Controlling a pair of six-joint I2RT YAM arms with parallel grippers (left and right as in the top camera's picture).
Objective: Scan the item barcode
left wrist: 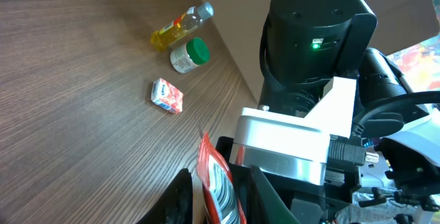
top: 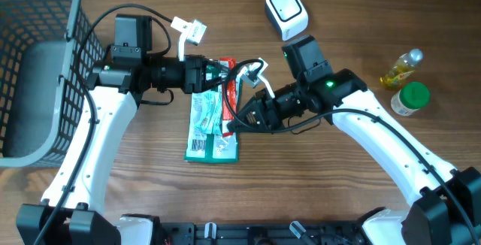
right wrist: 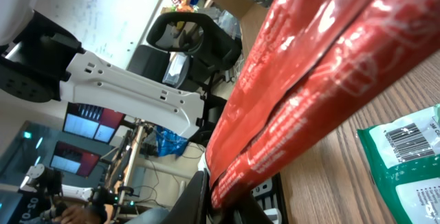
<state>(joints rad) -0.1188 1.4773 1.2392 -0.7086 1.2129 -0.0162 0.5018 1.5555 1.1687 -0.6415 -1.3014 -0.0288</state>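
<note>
the red pouch (top: pixel 231 87) looks lifted off the counter (top: pixel 301 185), strung between the two arms above the green pouches (top: pixel 204 128), with the scanner (top: pixel 287 12) well apart toward the far edge. the right tool (right wrist: pixel 220 207) is closed on one end of it; in the right wrist view the foil runs straight out of the pinch, creased along its length. the left tool (left wrist: pixel 220 203) has the opposite edge standing between its fingers (left wrist: pixel 180 200), but i cannot tell whether they clamp it or only bracket it

the pouch looks like thin glossy foil film: light, soft and slick. it will probably sag and fold wherever it is unsupported, so a pinch on one corner alone would likely let it twist and hide the print. the flat sealed seam at each end seems the best place to hold, being stiffer than the filled middle and giving the grip something flat. two holds at opposite ends, drawn gently apart, should keep a face flat enough to read. too hard a squeeze on the middle could wrinkle the code; too light and the foil may slide out. i cannot make out a barcode on the red pouch, so which face should turn to the scanner is unclear
</note>
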